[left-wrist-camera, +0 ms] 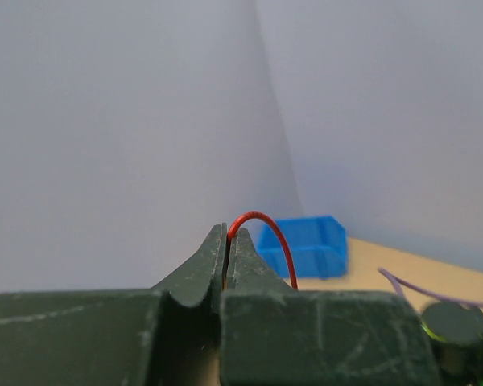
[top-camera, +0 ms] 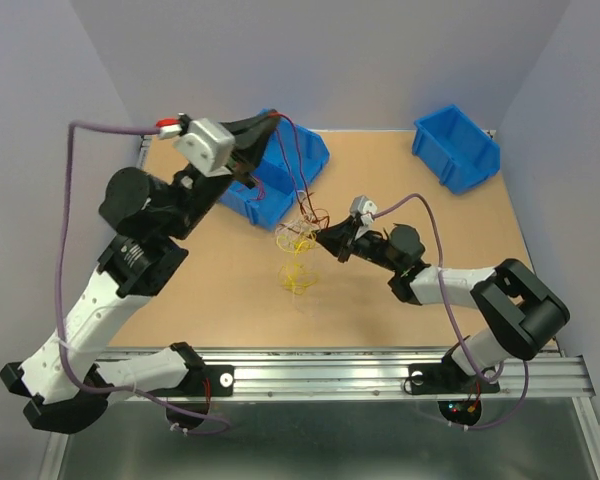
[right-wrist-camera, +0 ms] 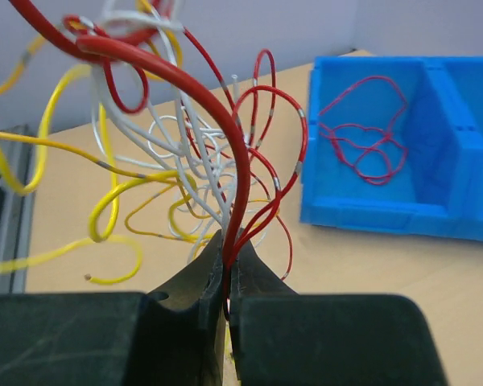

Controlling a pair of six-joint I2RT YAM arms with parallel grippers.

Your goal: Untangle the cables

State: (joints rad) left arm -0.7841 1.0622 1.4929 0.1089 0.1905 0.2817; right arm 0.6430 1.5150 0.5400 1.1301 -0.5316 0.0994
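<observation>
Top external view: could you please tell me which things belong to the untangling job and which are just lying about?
Job: the tangled cables; the red cable pinched in the left pincer; the right pincer, shut on the tangle; probably the blue bin beside the tangle, holding a red wire.
Lying about: far-right blue bin; purple cords on the arms.

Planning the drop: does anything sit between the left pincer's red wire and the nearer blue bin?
Nothing visible lies between the left pincer and the bin. But the wire runs down into the tangle, which the right pincer clamps.
</observation>
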